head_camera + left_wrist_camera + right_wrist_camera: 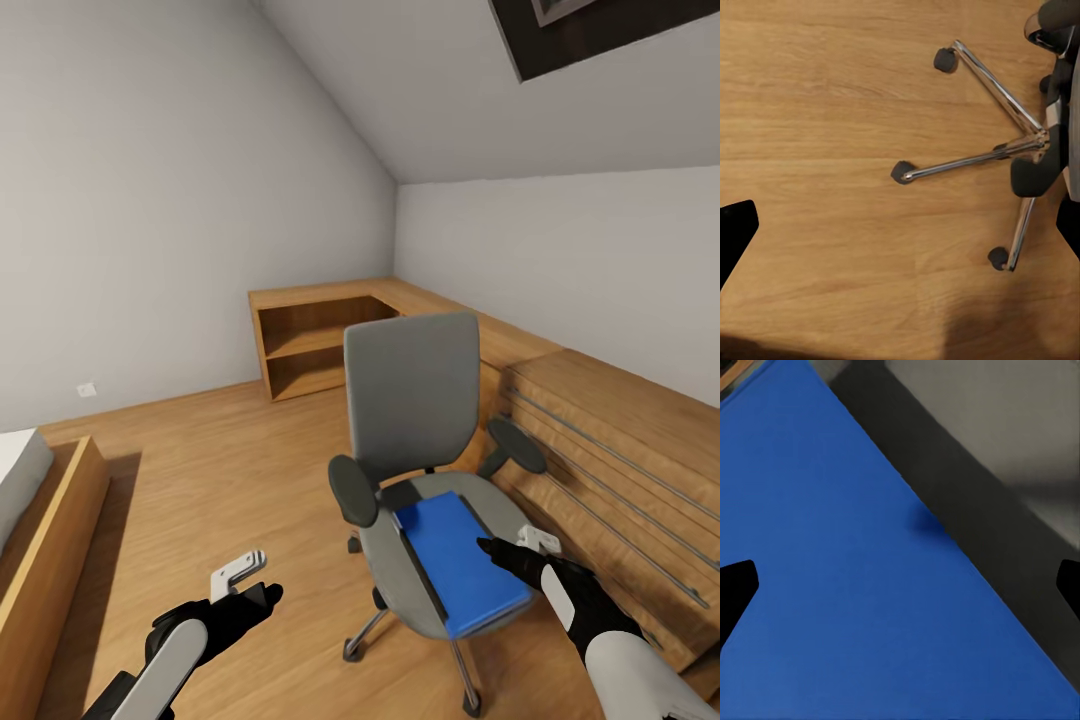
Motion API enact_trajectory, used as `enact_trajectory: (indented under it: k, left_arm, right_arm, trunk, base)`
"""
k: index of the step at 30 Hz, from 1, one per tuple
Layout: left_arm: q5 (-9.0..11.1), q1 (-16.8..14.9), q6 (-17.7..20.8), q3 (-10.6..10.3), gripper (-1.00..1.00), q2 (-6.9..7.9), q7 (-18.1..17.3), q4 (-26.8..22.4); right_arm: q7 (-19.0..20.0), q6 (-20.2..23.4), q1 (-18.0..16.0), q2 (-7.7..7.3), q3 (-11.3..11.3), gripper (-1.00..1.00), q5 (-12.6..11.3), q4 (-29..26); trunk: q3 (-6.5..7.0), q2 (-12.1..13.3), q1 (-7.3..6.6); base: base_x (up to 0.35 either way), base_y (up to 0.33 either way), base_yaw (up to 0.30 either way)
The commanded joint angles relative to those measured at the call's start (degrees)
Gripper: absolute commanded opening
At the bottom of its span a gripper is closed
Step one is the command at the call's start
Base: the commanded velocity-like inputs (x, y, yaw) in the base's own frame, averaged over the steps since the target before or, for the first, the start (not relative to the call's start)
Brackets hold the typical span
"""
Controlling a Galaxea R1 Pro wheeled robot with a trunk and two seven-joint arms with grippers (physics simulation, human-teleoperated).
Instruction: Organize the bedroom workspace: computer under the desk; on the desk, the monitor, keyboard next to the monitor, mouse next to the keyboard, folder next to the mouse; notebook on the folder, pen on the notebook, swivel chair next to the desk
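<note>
head view, left to right: a light-wood bed frame (50, 540) stands at the left edge on the wooden floor (230, 470). left gripper (262, 592) hangs low over bare floor, beside the swivel chair (415, 400) and apart from it; whether its fingers are apart or together cannot be told from this angle. left wrist view shows 2 dark fingertips at opposite edges of the frame, well spread, nothing between them but floor, with the chair's chrome base (1005, 154) and 3 casters off to one side.

centre: the grey swivel chair stands on the floor, back upright, black armrests either side. a blue flat item (462, 562) lies on its seat, with a dark flat item (410, 530) under it showing along one edge; whether that is the folder cannot be told. a low wooden shelf unit (320, 340) sits in the far corner behind the chair.

right: right gripper (492, 548) reaches over the seat with its tips just above the blue item's near edge; contact cannot be confirmed. right wrist view shows its 2 fingertips wide apart, holding nothing, with the blue surface (855, 585) close below. a light-wood chest (620, 460) with long bar handles stands just beside the chair.
</note>
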Motion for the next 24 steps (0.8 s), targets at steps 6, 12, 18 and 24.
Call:
enact_trajectory:
  k: [6, 12, 18, 24]
  left_arm:
    - [0.4, -0.1, 0.0, -0.1, 1.00, 0.05, 0.5, -0.1]
    - [0.4, -0.1, 0.0, -0.1, 1.00, 0.05, 0.5, -0.1]
    - [0.4, -0.1, 0.0, -0.1, 1.00, 0.05, 0.5, -0.1]
    - [0.4, -0.1, 0.0, -0.1, 1.00, 0.05, 0.5, -0.1]
  right_arm:
    - [0.2, 0.4, 0.0, 0.02, -0.3, 1.00, -0.4, -0.1]
    - [0.3, 0.4, 0.0, 0.02, -0.3, 1.00, -0.4, -0.1]
    - [0.3, 0.4, 0.0, 0.02, -0.3, 1.00, -0.4, -0.1]
    - [0.3, 0.4, 0.0, -0.03, -0.3, 1.00, -0.4, -0.1]
  trunk:
    - [-0.06, 0.0, 0.00]
    - [-0.06, 0.0, 0.00]
    - [-0.06, 0.0, 0.00]
    - [-0.06, 0.0, 0.00]
  base:
    - [0.185, 0.009, 0.000]
    - [0.124, 0.008, 0.000]
    - [0.033, 0.002, 0.000]
    - [0.008, 0.001, 0.000]
